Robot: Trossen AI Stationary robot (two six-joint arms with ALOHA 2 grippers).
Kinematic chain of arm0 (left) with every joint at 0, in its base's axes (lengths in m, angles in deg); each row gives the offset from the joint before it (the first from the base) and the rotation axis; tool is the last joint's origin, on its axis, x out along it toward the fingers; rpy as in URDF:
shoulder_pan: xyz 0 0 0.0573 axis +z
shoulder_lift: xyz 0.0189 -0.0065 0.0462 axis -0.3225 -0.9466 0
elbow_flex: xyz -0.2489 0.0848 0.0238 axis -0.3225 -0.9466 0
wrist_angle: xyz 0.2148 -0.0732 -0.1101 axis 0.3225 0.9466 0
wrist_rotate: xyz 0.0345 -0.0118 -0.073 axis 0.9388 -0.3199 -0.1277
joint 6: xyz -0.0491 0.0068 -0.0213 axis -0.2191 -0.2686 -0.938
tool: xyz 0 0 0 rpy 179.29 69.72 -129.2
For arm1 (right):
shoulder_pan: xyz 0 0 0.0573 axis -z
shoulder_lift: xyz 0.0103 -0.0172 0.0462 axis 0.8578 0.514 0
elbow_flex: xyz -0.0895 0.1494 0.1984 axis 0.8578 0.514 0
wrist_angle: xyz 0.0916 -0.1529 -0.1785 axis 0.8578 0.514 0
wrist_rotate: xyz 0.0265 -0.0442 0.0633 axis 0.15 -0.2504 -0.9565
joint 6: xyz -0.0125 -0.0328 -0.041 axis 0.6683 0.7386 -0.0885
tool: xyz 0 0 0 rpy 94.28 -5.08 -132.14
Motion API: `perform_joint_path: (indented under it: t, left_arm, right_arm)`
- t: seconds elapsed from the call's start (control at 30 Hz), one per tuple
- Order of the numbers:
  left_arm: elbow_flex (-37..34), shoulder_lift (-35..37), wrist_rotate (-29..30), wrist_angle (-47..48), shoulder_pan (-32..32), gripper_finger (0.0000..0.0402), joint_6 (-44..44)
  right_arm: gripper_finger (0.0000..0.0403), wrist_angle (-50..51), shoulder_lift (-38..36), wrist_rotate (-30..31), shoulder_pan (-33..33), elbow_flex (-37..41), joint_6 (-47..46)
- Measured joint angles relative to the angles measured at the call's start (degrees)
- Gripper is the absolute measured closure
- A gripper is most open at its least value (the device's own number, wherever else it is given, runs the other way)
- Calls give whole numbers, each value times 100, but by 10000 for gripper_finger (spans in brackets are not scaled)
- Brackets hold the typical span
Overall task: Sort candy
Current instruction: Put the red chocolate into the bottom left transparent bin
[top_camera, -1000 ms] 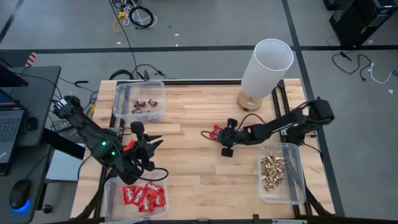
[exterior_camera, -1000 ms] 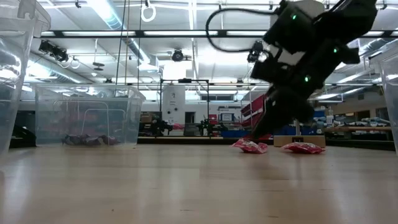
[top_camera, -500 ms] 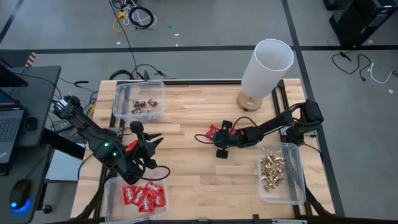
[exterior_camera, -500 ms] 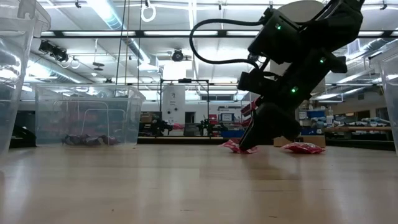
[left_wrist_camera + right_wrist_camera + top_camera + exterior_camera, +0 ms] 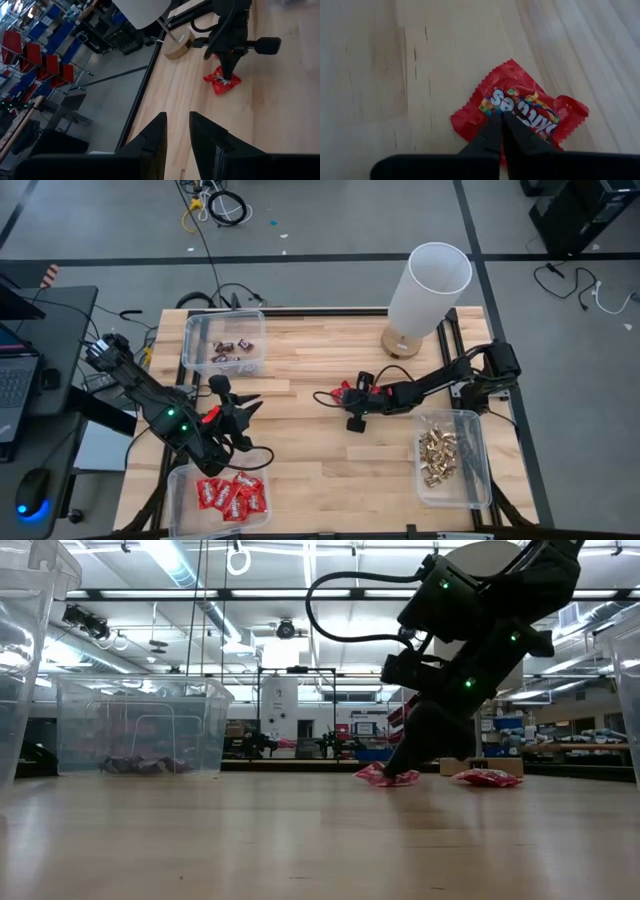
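Desk centre: packet under right gripper. Bins at 10, 7, 4 o'clock; lamp at 1; left gripper at 9.

A light butcher-block wooden table stands on a grey concrete floor crossed by dark lines. A loose coil of black and yellow cables lies on the floor beyond the table's far edge, and more dark cables trail at the right. A dark side desk with an open laptop and a blue-lit mouse sits to the left. At table height, the room behind is a large open hall with white ceiling beams and long strip lights, and red storage bins sit on a rack to one side.
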Motion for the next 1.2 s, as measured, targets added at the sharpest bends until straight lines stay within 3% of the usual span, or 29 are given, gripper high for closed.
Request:
perform_joint_path:
  t: [0.17, 0.37, 0.57, 0.83, 1.2]
  left_arm:
    - [0, -1, -33, -11, 0, 317, -111]
    - [0, -13, -41, -56, 0, 317, -120]
    - [0, -13, -52, -216, 0, 317, -54]
    - [0, -13, -112, -260, 1, 317, -50]
    - [0, -15, -117, -281, 1, 317, -41]
  right_arm:
    - [403, -71, -61, -11, -64, 18, 37]
    - [402, -54, -476, -429, -280, 55, 31]
    - [402, -131, -970, -123, -400, 44, 48]
    - [398, 455, -1038, -268, -50, 35, 46]
    - [299, 844, -801, -555, 154, 26, -484]
